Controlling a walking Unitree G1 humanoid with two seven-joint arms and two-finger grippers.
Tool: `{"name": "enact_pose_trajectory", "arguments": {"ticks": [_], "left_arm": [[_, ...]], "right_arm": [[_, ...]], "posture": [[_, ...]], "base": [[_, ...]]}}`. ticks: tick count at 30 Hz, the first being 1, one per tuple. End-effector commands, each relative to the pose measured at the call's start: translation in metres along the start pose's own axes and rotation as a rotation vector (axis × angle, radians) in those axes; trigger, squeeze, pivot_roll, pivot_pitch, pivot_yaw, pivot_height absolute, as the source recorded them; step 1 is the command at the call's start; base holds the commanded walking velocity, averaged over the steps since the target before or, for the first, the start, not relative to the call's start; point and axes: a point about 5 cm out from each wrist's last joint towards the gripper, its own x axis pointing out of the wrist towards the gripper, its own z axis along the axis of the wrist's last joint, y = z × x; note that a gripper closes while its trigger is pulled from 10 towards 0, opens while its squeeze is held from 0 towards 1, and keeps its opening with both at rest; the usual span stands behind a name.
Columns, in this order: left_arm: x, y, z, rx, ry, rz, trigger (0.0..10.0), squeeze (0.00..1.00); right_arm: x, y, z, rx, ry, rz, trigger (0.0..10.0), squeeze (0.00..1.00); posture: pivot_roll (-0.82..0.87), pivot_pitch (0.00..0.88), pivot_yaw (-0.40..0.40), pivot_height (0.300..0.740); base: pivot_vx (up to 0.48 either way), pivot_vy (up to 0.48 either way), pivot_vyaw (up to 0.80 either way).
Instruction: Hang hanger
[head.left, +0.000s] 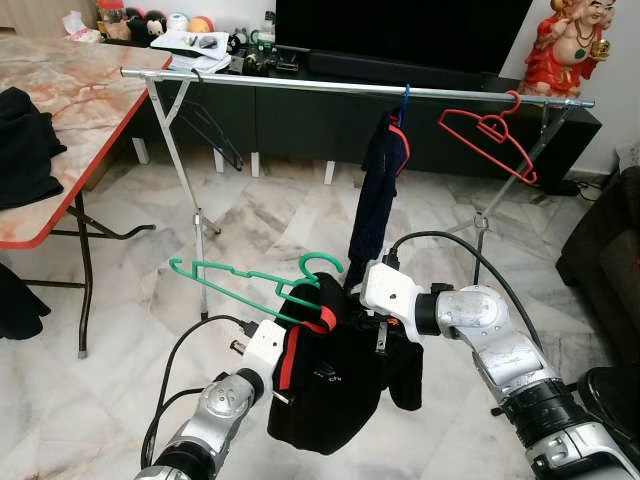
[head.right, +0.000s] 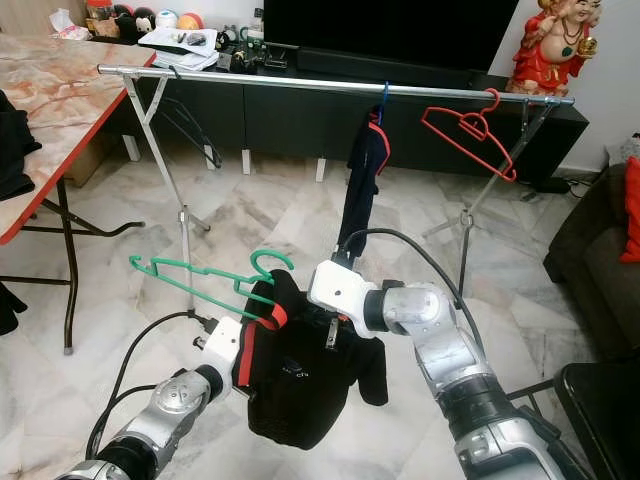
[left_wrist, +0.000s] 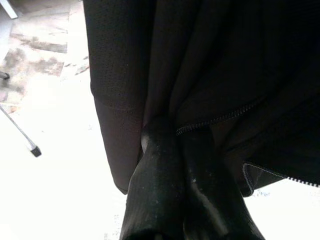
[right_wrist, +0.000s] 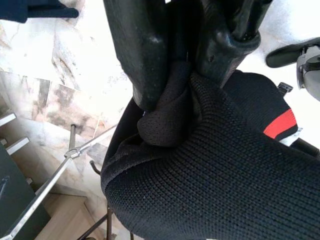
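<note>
A black jacket with a red stripe (head.left: 330, 385) is held up by my two grippers, a green hanger (head.left: 245, 276) only partly in it, low in front of me, the hanger tilted with its hook (head.left: 322, 262) free. My left gripper (left_wrist: 176, 136) is shut on the jacket's cloth by the zipper, its fingers buried in the jacket. Shut as well, my right gripper (right_wrist: 182, 85) pinches a fold of the jacket at its top right edge (head.left: 382, 335). Beyond stands the metal clothes rail (head.left: 320, 86), carrying a dark blue garment (head.left: 378, 190) on a blue hanger and a bare red hanger (head.left: 488, 134).
A marble-topped folding table (head.left: 70, 100) with black clothing (head.left: 22, 150) stands at the left. Behind the rail are a dark TV cabinet (head.left: 300, 115) and a red figurine (head.left: 565, 45). A dark sofa (head.left: 605, 250) is at the right. The rail's crossed legs (head.left: 185, 165) rest on marble floor.
</note>
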Motion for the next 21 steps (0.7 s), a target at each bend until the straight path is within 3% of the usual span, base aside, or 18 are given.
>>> {"name": "enact_pose_trajectory", "arguments": {"ticks": [1,7,14,17,21], "left_arm": [[0.001,-0.002,0.002,-0.012,-0.009,-0.002,0.0,0.0],[-0.001,-0.001,-0.003,-0.008,0.012,0.008,0.0,0.0],[-0.006,0.004,-0.013,-0.008,0.043,0.026,0.0,0.0],[-0.008,0.005,-0.017,-0.01,0.055,0.031,0.0,0.0],[-0.009,0.005,-0.02,-0.009,0.071,0.03,0.0,0.0]], "right_arm": [[-0.002,-0.003,0.004,0.001,-0.022,-0.016,0.0,0.0],[-0.009,-0.005,-0.01,-0.036,0.061,-0.04,0.0,0.0],[-0.033,-0.009,-0.038,0.018,0.149,-0.097,0.0,0.0],[-0.04,-0.009,-0.045,0.052,0.152,-0.123,0.0,0.0],[-0.045,-0.009,-0.044,0.124,0.043,-0.148,0.0,0.0]], "posture": [[0.01,0.119,-0.137,0.721],[0.0,0.12,-0.138,0.721],[0.0,0.121,-0.137,0.721],[0.0,0.121,-0.135,0.721],[-0.01,0.119,-0.131,0.721]], "base": [[0.0,0.0,0.0],[0.0,0.0,0.0],[0.0,0.0,0.0],[0.0,0.0,0.0],[0.0,0.0,0.0]]}}
